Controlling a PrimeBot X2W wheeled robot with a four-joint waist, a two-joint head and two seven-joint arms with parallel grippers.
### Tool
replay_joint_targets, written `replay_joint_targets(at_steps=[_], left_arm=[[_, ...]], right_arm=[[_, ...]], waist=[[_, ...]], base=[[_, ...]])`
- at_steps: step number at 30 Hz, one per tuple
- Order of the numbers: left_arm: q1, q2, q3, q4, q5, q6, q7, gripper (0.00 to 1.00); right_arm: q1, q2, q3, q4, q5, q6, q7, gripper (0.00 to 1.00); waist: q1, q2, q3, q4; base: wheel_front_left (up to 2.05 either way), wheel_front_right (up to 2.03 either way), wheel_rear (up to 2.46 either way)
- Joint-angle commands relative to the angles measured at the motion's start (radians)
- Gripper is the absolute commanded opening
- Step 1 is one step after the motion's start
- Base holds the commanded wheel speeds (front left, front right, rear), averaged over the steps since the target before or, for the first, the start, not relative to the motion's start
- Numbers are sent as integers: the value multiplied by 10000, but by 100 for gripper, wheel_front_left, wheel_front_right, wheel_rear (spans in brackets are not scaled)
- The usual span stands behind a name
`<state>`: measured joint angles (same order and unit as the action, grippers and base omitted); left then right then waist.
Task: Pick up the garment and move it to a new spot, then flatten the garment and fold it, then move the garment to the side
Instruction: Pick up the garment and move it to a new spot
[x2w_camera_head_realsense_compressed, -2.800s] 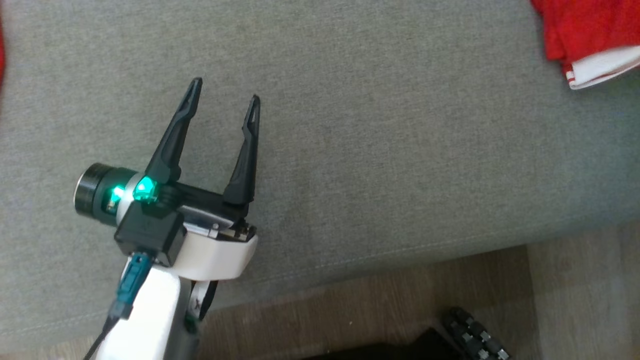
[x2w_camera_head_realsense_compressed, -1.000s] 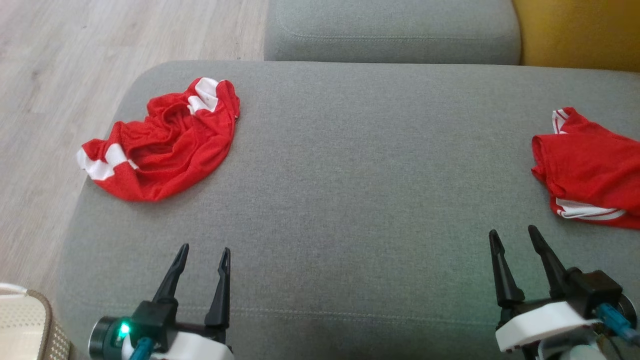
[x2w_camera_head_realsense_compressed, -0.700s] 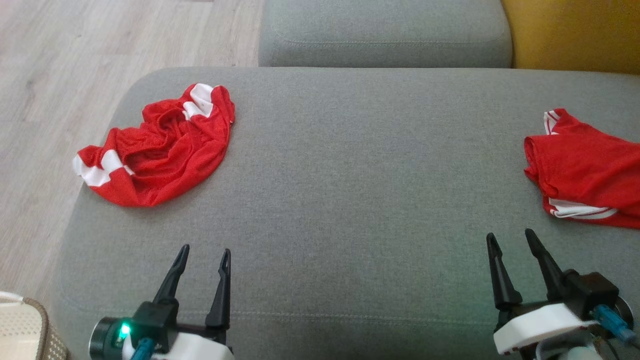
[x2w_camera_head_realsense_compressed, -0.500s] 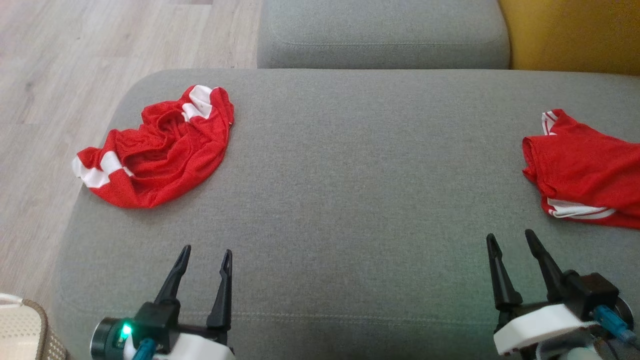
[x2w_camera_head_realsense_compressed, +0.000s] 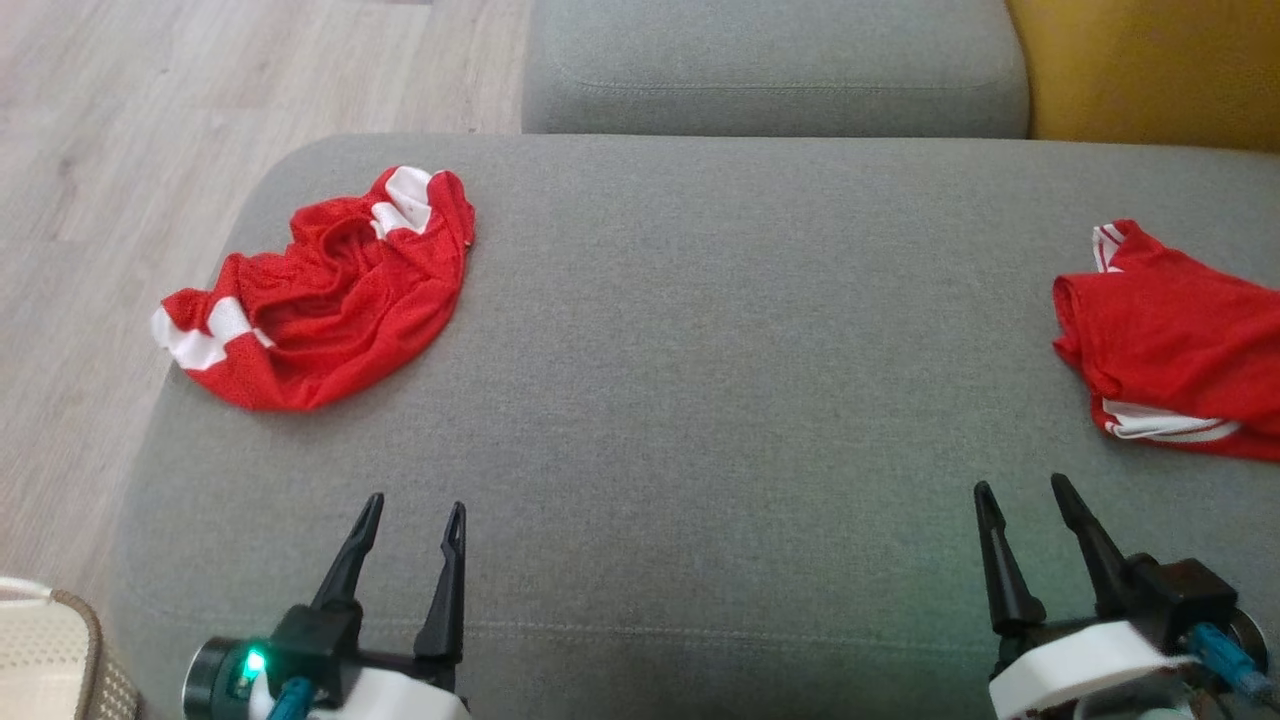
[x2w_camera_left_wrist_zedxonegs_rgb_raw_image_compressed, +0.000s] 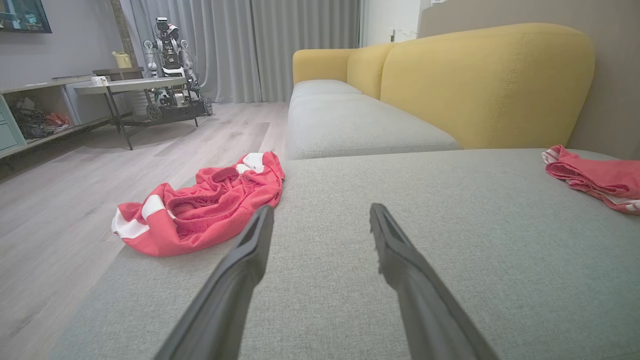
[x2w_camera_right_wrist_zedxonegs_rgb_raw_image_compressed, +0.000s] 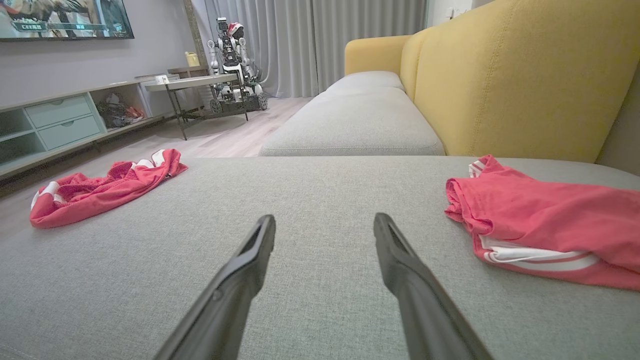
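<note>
Starting at my left, the crumpled red garment (x2w_camera_head_realsense_compressed: 320, 300) lies ahead of my left pincer (x2w_camera_head_realsense_compressed: 416, 502) and off to its left, well apart from it, at the edge of the grey sofa cushion (x2w_camera_head_realsense_compressed: 720, 350). That pincer gapes wide and holds nothing. My right pincer (x2w_camera_head_realsense_compressed: 1020, 483) is likewise spread and empty; the folded red garment (x2w_camera_head_realsense_compressed: 1170, 340) lies near, ahead to its right.

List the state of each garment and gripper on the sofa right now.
left garment: crumpled in a heap at the left edge of the sofa seat, untouched.
right garment: looks folded, lying flat.
left gripper: open, empty.
right gripper: open, empty, short of the right garment.
</note>
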<state>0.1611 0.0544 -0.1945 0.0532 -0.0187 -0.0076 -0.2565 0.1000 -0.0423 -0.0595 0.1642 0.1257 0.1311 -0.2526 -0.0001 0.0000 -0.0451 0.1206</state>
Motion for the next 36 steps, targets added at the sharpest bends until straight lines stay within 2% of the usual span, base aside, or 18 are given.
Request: replay_joint_targets(at_steps=[1, 10, 31, 36], left_arm=[[-334, -3, 248, -320, 124, 56, -53, 100], [-370, 29, 240, -367, 157, 151, -53, 100], [-272, 135, 493, -749, 87, 431, -53, 100], [-234, 116, 637, -916, 31, 536, -53, 100]], right_arm=[[-227, -80, 196, -333, 50, -4, -91, 100], [-184, -80, 335, -373, 77, -4, -91, 100], [-361, -80, 794, -311, 432, -4, -91, 100], [-627, -80, 1010, -207, 397, -4, -91, 100]], waist=[[1, 0, -1, 67], [1, 0, 48, 757], [1, 0, 65, 3641], [1, 0, 300, 3822]], base=[[0, 0, 0], [0, 0, 0], [0, 0, 0], [0, 0, 0]])
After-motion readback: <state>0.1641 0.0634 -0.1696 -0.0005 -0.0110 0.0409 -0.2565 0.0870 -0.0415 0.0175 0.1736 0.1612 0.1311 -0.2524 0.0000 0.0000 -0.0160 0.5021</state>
